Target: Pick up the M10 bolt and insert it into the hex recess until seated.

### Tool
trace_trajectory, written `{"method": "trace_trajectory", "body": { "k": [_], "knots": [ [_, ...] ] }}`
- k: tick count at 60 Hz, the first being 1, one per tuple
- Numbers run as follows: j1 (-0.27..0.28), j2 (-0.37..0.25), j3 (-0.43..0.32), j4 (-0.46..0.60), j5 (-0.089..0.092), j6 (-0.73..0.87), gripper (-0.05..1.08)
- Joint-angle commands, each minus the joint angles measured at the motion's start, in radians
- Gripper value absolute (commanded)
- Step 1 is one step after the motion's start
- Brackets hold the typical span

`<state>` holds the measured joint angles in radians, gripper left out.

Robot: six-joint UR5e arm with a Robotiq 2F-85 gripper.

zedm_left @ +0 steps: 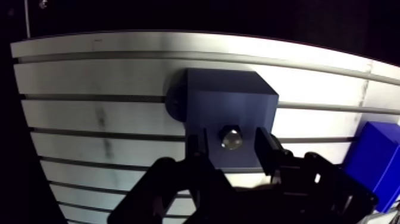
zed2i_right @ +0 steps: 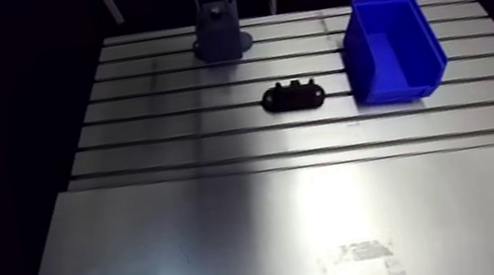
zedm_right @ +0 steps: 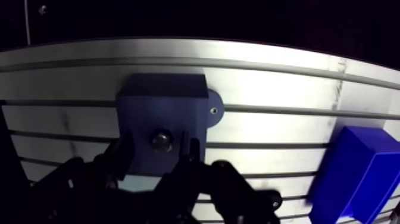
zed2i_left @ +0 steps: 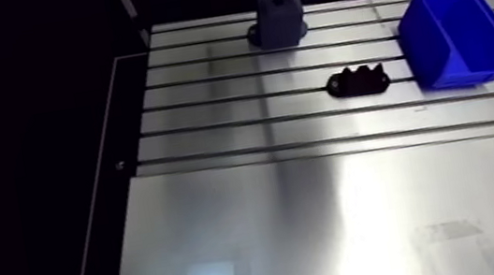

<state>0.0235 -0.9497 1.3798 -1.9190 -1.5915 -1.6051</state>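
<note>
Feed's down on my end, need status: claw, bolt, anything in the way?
Claw open, fingers either side of bolt, not touching. Bolt head in top of dark block; seating unclear. Nothing in the way; blue bin off aside.

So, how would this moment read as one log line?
bolt: sunk in top of block | claw: open, astride bolt, not touching | bin: apart from block

In the wrist view the end effector (zedm_left: 232, 144) points down. Its two dark fingers (zedm_left: 199, 149) rise from the black linkage behind them and stand apart, pads facing each other across a clear gap, with the tips level with one another. In the arm view it shows only as thin dark shapes at the top centre of the frame, hanging straight down.
</note>
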Motion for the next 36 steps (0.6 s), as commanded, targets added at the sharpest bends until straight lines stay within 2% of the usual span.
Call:
{"method": "trace_trajectory", "body": {
  "k": [1,36],
  "knots": [
    [-0.002,0.001,0.002,0.001,0.0,0.0,0.49],
    [-0.002,0.004,0.002,-0.001,0.0,-0.002,0.57]
  ]
}}
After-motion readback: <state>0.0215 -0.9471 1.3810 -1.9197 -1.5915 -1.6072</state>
